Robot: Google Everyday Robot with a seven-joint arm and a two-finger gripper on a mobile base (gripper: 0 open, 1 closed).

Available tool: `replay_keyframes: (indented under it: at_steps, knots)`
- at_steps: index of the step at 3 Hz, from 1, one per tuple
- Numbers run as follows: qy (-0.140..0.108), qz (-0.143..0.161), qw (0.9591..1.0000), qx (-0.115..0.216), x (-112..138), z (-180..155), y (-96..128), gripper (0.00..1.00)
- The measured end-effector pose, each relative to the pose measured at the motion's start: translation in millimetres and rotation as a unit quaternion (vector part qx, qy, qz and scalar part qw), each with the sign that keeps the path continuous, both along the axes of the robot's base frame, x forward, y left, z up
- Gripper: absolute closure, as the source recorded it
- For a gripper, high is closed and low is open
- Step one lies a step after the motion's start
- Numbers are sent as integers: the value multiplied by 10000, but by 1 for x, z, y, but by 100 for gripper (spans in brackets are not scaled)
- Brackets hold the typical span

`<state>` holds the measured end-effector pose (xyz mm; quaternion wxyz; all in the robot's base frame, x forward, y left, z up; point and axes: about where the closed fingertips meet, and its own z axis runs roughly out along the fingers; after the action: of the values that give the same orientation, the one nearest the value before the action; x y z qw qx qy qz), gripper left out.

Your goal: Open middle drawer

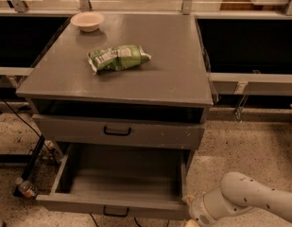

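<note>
Camera view: the middle drawer (112,203) is seen pulled well out below the counter (174,79). The gripper (190,218) is placed by its front right corner; it is fully open.

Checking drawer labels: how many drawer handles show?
2: one on the closed upper drawer, one on the open drawer; others may be hidden below; gripper at bottom right.

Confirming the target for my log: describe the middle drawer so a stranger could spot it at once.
Start at the grey cabinet with the green bag on top. Below its upper drawer front, the middle drawer is the only one pulled out, its grey box showing; the claw sits off its front right corner.
</note>
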<state>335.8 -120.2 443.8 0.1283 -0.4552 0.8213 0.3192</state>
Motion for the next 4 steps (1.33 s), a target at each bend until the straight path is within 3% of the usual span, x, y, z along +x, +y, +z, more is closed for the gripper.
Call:
replay_keyframes:
  at_steps: [1, 2, 3, 4]
  knots:
    - [26, 113, 9999, 24, -4, 2, 6, 0]
    - [38, 438, 9990, 113, -16, 11, 24, 0]
    - [38, 438, 9990, 113, -16, 11, 24, 0]
    - [213, 555, 9981, 130, -31, 8, 18, 0]
